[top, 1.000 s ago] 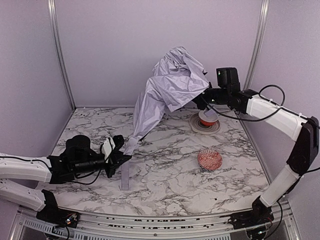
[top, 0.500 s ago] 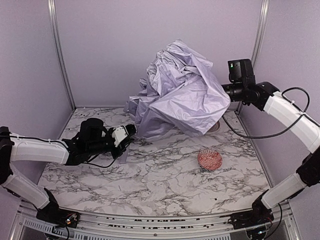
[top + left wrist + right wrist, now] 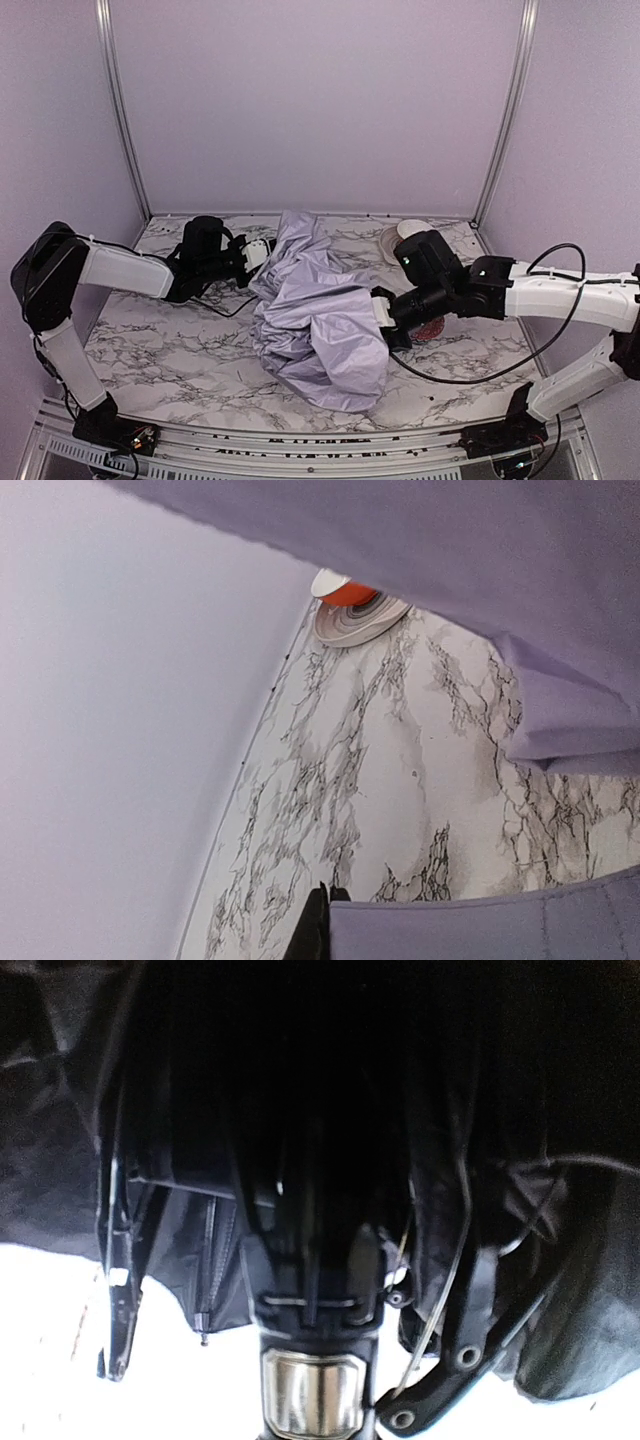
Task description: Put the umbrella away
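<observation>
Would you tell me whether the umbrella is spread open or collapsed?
Collapsed: the umbrella is held as a crumpled bundle above the table, its ribs folded in beside the shaft.

The left arm point(image 3: 115, 270) and right arm point(image 3: 560, 292) have smooth white shells on their long links, with bulky black joints between. A thin black cable point(image 3: 470, 379) hangs in a loose loop from the right arm. Both bases point(image 3: 100, 427) are black.

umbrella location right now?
In the top view the umbrella is held crumpled above the centre of the marble table, between the left gripper at its far-left corner and the right gripper at its right edge.
</observation>
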`<state>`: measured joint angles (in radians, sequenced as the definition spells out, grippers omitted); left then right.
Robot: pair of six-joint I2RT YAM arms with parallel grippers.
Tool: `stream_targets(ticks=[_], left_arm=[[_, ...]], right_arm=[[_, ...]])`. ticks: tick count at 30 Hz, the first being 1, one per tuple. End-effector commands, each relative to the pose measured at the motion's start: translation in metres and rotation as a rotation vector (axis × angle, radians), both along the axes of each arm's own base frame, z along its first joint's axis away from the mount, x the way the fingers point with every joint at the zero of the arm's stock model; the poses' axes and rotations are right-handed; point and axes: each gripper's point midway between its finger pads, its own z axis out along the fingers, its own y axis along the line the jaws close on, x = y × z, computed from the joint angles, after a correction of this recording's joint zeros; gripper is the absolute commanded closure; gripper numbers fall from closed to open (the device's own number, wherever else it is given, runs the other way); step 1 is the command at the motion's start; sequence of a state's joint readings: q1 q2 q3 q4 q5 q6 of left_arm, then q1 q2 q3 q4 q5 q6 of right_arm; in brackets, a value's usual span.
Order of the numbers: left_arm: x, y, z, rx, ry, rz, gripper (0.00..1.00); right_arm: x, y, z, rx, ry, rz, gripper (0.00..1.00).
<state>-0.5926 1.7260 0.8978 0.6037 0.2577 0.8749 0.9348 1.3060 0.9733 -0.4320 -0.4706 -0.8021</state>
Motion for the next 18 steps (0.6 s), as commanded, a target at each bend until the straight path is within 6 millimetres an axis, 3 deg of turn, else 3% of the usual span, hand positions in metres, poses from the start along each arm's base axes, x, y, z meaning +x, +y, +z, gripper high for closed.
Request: stream_targets(ticks=[1,9,13,15,18], left_arm=[[0.017,-0.013,0.034,-0.052,-0.155,-0.043,1.0],[0.023,-0.02,0.047,0.027,-0.336,-0.053,1.0],[0.009,-0.032,0.07,0.029,-0.429,-0.061,1.0],[0.008,-0.034,0.061,0.024,-0.402,-0.074,0.99],[0.02,-0.028,0.016,0.097,-0.337,-0.024,0.99]], right_arm=[[0.014,0.02,-0.011,0.041,-0.233,-0.05,1.0],[0.015,0.026,-0.101,-0.152,-0.241,-0.025,1.0],[0.006,0.03,-0.128,-0.192,-0.216,-0.005,1.0],[0.002,0.031,-0.134,-0.193,-0.189,0.005,1.0],[-0.002,0.031,-0.142,-0.206,-0.143,0.009,1.0]])
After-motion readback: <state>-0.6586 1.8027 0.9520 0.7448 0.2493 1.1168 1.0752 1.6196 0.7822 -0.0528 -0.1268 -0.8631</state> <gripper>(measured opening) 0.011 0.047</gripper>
